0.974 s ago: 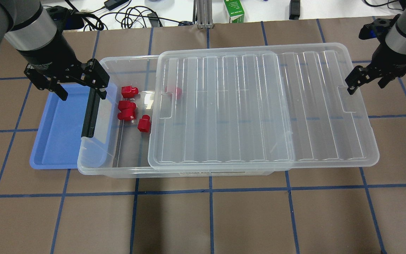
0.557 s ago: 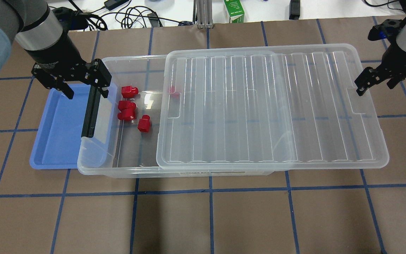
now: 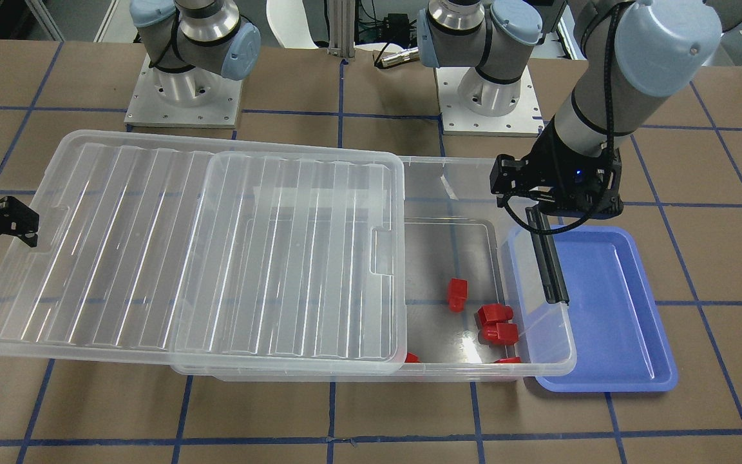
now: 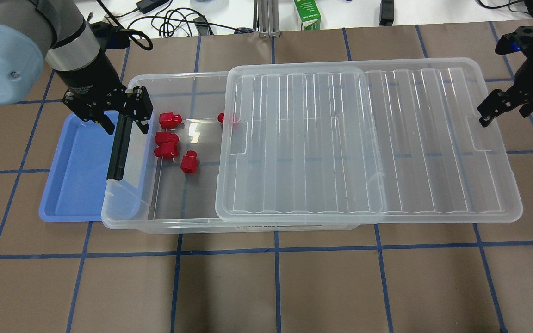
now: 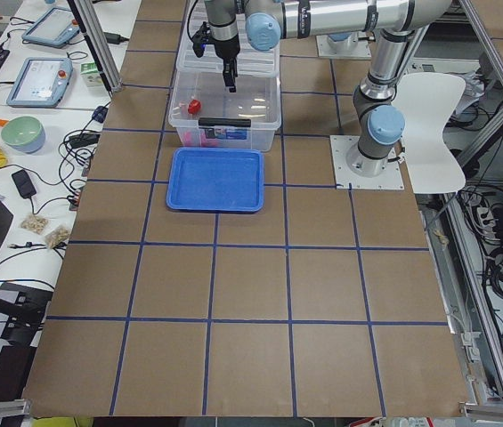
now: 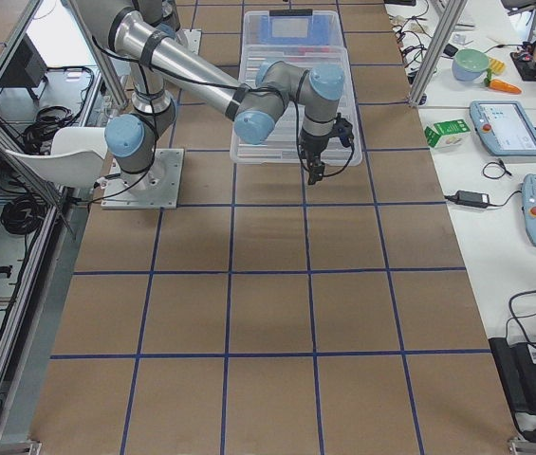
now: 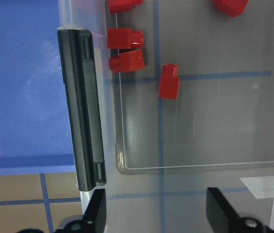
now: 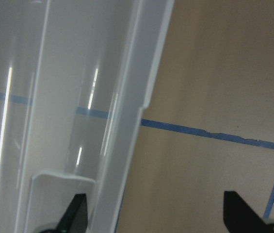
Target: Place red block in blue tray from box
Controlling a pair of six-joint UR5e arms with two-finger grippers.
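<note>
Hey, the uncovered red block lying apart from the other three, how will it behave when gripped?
Likely light and rigid: the red block looks like small moulded plastic. Flat sides suggest no rolling, but it may skid on the glossy box floor.

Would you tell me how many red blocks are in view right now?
5 red blocks, all in the box: three clustered near the black latch, one beside them, one half under the lid. The lid may hide more.

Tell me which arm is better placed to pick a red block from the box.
Left. The left gripper, open, hangs over the box's uncovered end, near the red blocks and tray. The right gripper is at the lid's far edge.
</note>
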